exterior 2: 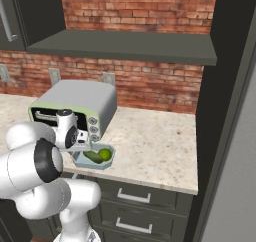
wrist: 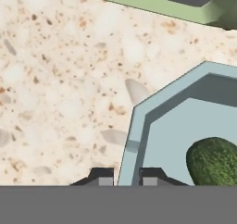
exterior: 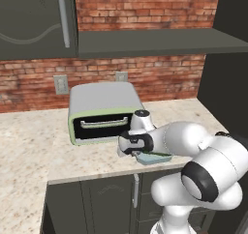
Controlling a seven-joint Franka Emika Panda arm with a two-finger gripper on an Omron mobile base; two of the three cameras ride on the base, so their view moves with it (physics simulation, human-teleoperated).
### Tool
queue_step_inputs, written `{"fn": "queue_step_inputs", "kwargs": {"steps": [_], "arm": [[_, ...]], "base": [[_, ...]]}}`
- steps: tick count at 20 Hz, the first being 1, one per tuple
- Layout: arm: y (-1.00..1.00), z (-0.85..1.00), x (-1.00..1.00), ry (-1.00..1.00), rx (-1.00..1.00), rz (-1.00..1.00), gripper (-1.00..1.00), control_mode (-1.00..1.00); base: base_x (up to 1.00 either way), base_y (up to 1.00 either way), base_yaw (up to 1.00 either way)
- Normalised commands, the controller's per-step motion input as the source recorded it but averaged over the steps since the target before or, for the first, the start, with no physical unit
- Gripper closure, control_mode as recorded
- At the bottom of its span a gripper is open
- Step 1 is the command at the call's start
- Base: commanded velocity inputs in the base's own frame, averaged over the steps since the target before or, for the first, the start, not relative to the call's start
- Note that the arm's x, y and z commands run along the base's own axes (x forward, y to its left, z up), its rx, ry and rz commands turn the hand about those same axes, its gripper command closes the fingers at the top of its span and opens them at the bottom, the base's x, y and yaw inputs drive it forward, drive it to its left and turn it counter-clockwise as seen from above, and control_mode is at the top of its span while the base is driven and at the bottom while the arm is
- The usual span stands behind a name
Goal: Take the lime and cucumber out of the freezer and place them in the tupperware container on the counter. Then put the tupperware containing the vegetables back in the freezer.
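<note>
The tupperware container [exterior 2: 95, 157] on the desk [exterior 2: 150, 146] already holds lime [exterior 2: 104, 154] and cucumber [exterior 2: 92, 156], the end effector [wrist: 126, 177] straddling its rim, apparently ungripped; freezer return remains

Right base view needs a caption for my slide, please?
Gripper at the tupperware container holding cucumber and lime.

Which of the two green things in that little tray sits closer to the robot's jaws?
The cucumber, the long dark one; the round bright lime lies beyond it in the tupperware container.
</note>
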Motion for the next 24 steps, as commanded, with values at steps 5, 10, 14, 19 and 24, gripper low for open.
{"fn": "queue_step_inputs", "kwargs": {"steps": [5,10,14,19,24], "arm": [[-0.17,0.14,-0.47,-0.09,0.0,0.07,1.0,-1.0],[-0.07,0.7,-0.15,0.01,0.0,0.23,1.0,-1.0],[-0.12,0.86,-0.11,0.01,0.0,0.19,1.0,-1.0],[-0.01,0.71,-0.27,0.02,0.0,0.02,1.0,-1.0],[0.0,0.6,-0.58,0.0,0.0,0.0,1.0,-1.0]], "base": [[0.0,0.0,0.0],[0.0,0.0,0.0],[0.0,0.0,0.0],[0.0,0.0,0.0],[0.0,0.0,0.0]]}}
